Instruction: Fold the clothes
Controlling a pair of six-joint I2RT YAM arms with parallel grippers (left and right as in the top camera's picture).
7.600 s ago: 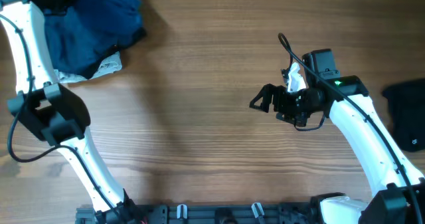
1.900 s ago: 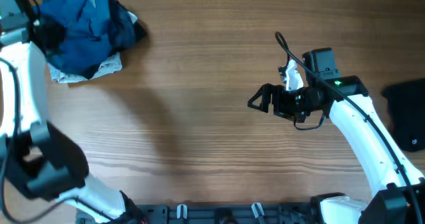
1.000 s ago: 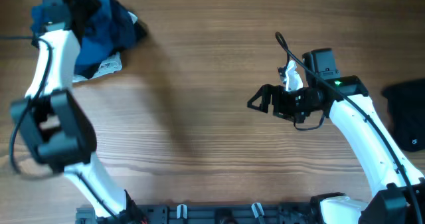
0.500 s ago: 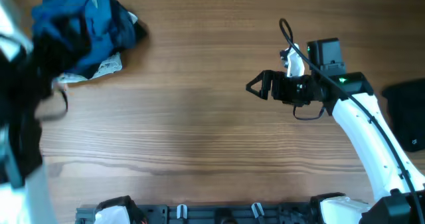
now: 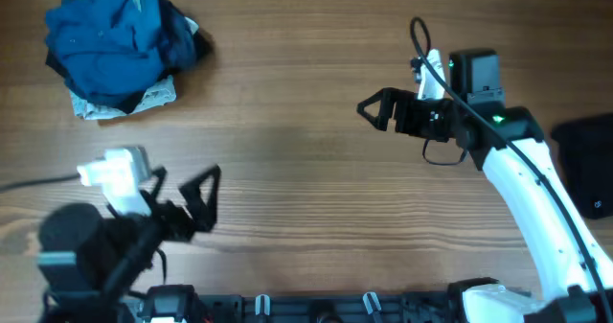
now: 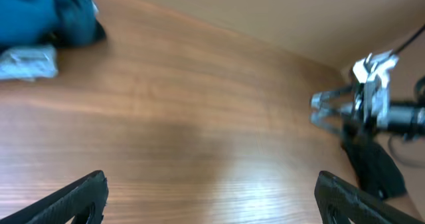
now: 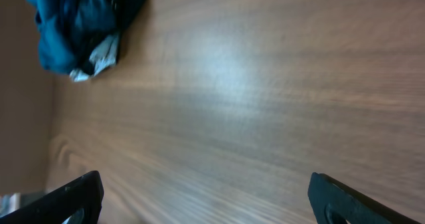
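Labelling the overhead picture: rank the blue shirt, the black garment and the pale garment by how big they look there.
1. blue shirt
2. black garment, cut off by the frame edge
3. pale garment, only its edge showing

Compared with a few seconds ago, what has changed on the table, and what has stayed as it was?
The left hand left the pile of clothes and drew back to the near edge, open and empty. The right hand, open, shifted slightly toward the far side. The pile stays in the far left corner, the black garment at the right edge.
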